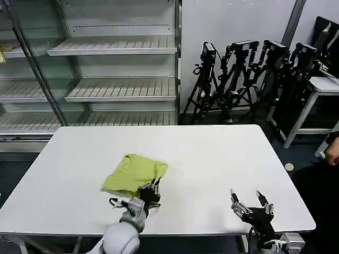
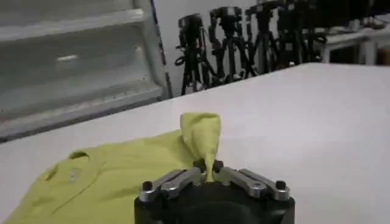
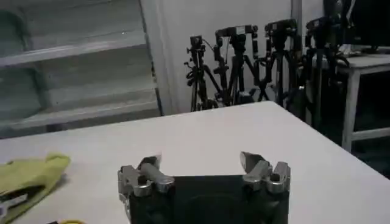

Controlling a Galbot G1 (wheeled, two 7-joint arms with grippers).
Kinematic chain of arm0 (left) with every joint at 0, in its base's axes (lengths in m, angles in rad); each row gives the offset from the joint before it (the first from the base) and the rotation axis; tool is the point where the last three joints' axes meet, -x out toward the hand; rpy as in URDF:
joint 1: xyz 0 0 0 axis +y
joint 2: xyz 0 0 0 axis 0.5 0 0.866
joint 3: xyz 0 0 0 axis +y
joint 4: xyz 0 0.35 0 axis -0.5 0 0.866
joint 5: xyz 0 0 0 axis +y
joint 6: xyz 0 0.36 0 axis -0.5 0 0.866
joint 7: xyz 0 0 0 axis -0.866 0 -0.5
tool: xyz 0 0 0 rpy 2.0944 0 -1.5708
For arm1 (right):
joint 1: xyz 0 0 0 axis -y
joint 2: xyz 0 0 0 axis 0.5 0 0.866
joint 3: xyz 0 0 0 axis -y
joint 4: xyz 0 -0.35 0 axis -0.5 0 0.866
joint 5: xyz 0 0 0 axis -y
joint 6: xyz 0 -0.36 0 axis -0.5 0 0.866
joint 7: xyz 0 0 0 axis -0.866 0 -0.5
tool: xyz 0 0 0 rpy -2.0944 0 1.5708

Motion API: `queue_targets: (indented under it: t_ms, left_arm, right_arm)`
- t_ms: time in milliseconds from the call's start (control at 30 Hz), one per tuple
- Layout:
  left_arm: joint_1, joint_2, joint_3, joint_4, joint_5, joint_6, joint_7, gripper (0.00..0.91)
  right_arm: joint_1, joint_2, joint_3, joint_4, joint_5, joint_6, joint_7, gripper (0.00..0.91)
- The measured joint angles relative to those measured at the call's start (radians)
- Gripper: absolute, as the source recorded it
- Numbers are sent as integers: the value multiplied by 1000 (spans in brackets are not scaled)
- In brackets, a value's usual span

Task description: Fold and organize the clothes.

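The clothes are one lime yellow-green T-shirt [image 1: 133,172], lying partly folded on the white table [image 1: 212,159] left of centre. My left gripper [image 1: 152,186] is at the shirt's near right corner, shut on a pinched-up fold of the fabric [image 2: 203,137] that rises between its fingertips in the left wrist view, where the gripper [image 2: 208,165] sits just under that fold. My right gripper [image 1: 250,200] hovers open over the table's near right edge, nothing between its fingers [image 3: 253,162]. The shirt [image 3: 27,179] shows far off to the side in the right wrist view.
Metal shelving [image 1: 116,69] stands behind the table on the left. A cluster of black camera tripods [image 1: 249,79] stands behind on the right, beside a white side table [image 1: 323,87]. Bare tabletop stretches between the shirt and my right gripper.
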Motion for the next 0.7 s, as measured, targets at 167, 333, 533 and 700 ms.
queue_targets:
  t_ms: [167,333,533,700]
  left_arm:
    - [-82,-61,18,36,-106,31,-34,907]
    - [-127,-99,16,53,-216,36,-44,907]
    - [-139,-114,1,47,-289,-8,-44,907]
    - [-117,-113,-39,8,-318,-33,-49,907]
  right_arm:
    - [-1,0,-3,10,-2,-6,5,907]
    - [6,0,-5,17,-12,-8,6,907]
    - [17,-1,-15,24,-35,-9,8,907]
    - [30,0,-29,30,-57,-4,12,907]
